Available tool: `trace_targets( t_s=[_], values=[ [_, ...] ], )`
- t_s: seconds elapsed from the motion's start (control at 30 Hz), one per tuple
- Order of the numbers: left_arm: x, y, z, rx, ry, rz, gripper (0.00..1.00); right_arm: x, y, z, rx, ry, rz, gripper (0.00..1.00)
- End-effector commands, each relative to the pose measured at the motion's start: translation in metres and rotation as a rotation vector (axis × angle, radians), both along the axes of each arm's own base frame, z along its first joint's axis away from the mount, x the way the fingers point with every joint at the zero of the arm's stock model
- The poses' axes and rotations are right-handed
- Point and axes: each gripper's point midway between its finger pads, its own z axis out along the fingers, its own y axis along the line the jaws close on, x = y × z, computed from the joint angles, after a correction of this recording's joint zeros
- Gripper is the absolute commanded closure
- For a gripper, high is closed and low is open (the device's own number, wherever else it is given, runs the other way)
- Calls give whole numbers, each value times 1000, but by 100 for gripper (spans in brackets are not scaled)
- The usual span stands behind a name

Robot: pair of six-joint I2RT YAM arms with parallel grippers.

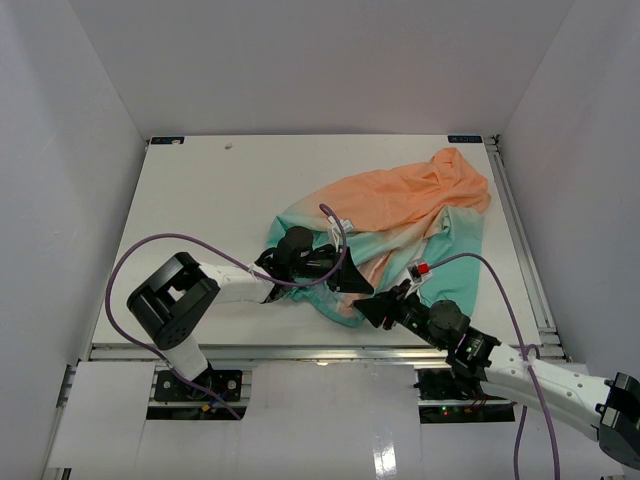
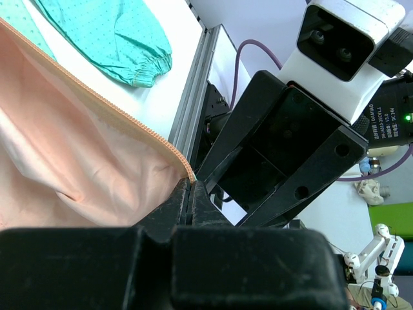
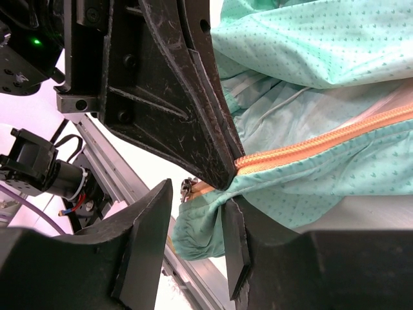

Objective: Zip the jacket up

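Observation:
The jacket (image 1: 400, 210) lies crumpled on the right half of the white table, orange at the far end and teal toward me. My left gripper (image 1: 352, 283) is shut on the bottom end of the orange zipper tape (image 2: 182, 160), which it pinches at the jacket's near hem. Directly opposite, my right gripper (image 1: 383, 303) faces it, almost touching. In the right wrist view, my right gripper (image 3: 197, 197) stands open. The teal hem (image 3: 200, 226) and the small metal zipper slider (image 3: 188, 188) hang in the gap, and the right finger (image 3: 235, 242) touches the hem.
The table's metal front rail (image 1: 300, 350) runs just below both grippers. A teal sleeve cuff (image 2: 139, 68) lies near that edge. White walls enclose the table (image 1: 200, 190) on three sides. Purple cables (image 1: 130, 260) loop off both arms.

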Motion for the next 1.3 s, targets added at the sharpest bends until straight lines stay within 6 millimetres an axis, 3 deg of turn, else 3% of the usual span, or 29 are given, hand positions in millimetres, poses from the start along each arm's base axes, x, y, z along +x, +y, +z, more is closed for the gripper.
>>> trace_targets(
  t_s=[0.0,0.73,0.87,0.97,1.1,1.13,1.2,1.27],
  values=[
    [3,0,20,-39,-58,19,100,-11,-18,-59,-77,55,-4,58],
    [4,-2,23,-53,-61,28,100,-13,-20,-76,-146,124,-9,63],
    [4,-1,23,-54,-63,30,100,-13,-19,-74,-138,108,-5,74],
    [2,0,21,-54,-64,30,100,-10,-20,-72,-141,88,-12,92],
    [7,4,17,-27,-82,61,100,-5,-28,-76,-193,66,-48,92],
    [9,5,16,-11,-75,75,95,-2,-28,-72,-186,58,-59,92],
    [20,10,16,42,-97,127,58,5,-38,-77,-262,40,-103,92],
    [30,17,19,98,-118,171,44,9,-44,-78,-293,29,-135,92]
  ],
)
